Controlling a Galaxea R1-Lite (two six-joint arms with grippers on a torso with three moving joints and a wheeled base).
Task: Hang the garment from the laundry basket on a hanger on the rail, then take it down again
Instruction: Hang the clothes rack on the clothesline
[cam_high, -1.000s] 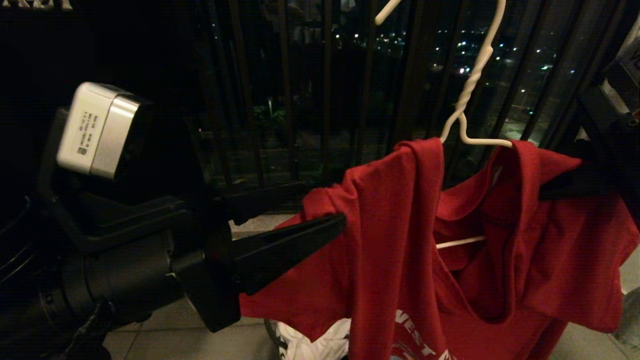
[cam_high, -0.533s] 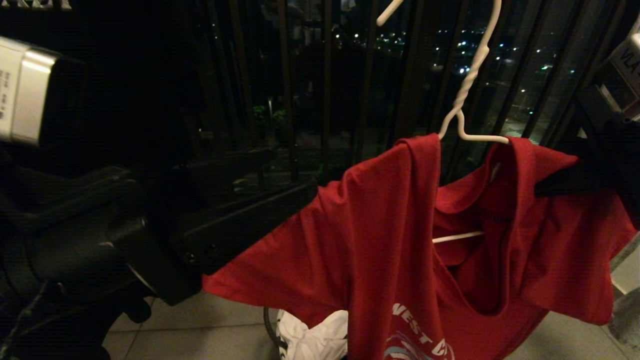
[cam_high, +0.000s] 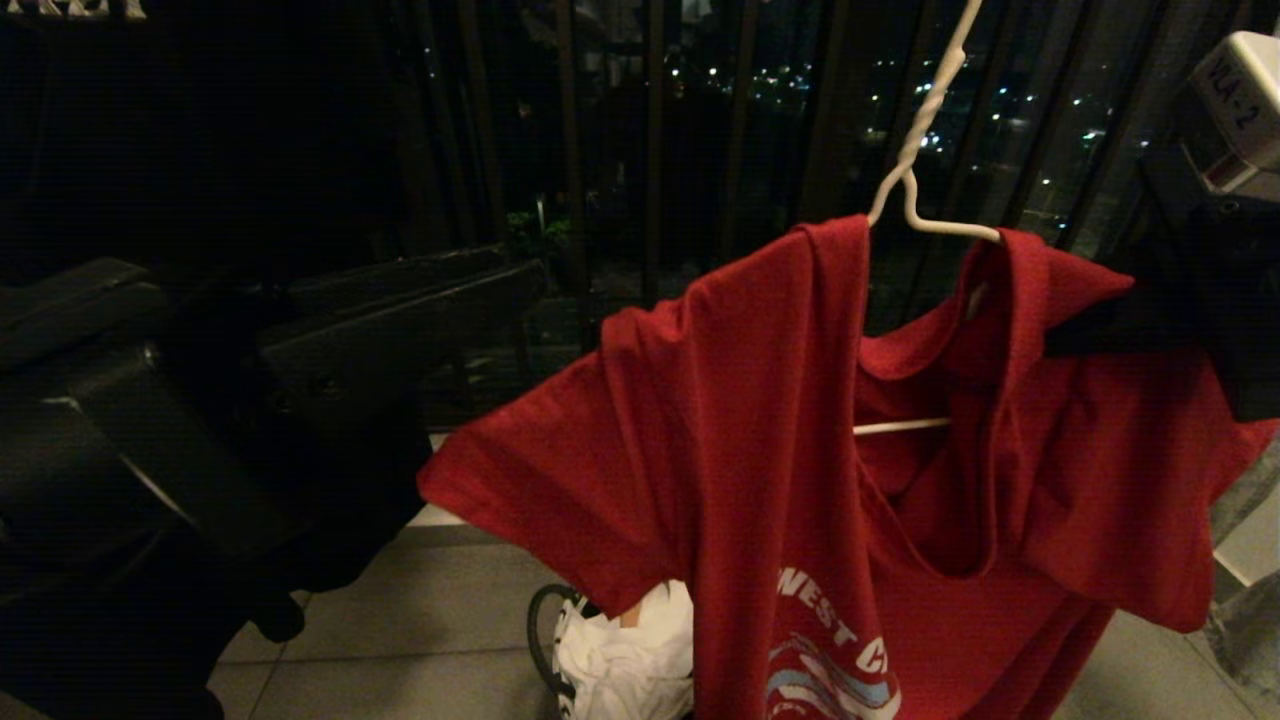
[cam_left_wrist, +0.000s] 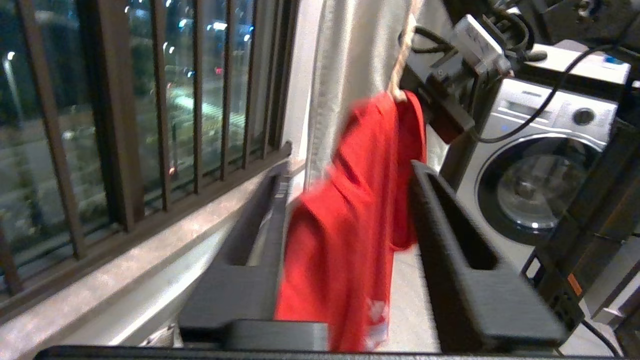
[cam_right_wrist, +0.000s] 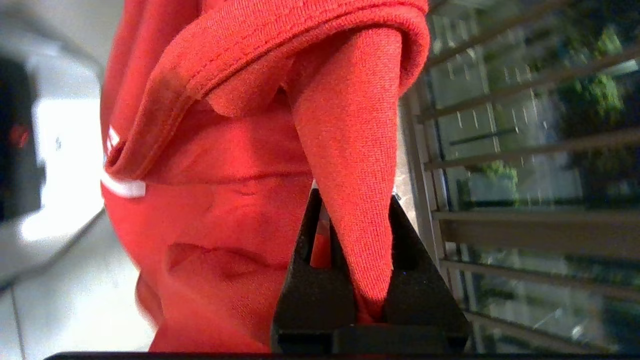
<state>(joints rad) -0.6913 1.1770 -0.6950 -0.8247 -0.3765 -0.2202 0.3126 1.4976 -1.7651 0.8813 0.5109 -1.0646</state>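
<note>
Dark vertical window bars (cam_high: 570, 180) with night city lights beyond form the backdrop; a tiled floor (cam_high: 420, 630) lies below, and the left wrist view shows a front-loading washing machine (cam_left_wrist: 540, 165) off to one side. Garment (cam_high: 780, 430): a red T-shirt with white chest lettering, draped over the white wire hanger (cam_high: 925, 190), whose twisted neck rises out of frame at the top of the head view. One shoulder and sleeve spread toward the robot's left; the collar area sags open, and the hanger's lower bar shows through the gap. Right gripper (cam_right_wrist: 350, 300): at the robot's right side of the shirt, jaws closed on a fold of red fabric at the shoulder, cloth pinched between the two black fingers. Left gripper (cam_left_wrist: 345, 210): at the robot's left, jaws parted to a moderate gap with the hanging shirt seen between them; contact with the cloth cannot be confirmed, and in the head view the jaws sit just beside the sleeve edge. Laundry basket (cam_high: 545, 640): on the floor below the shirt, only part of its rim and a black handle visible, with a white cloth (cam_high: 625, 660) bunched inside.
</note>
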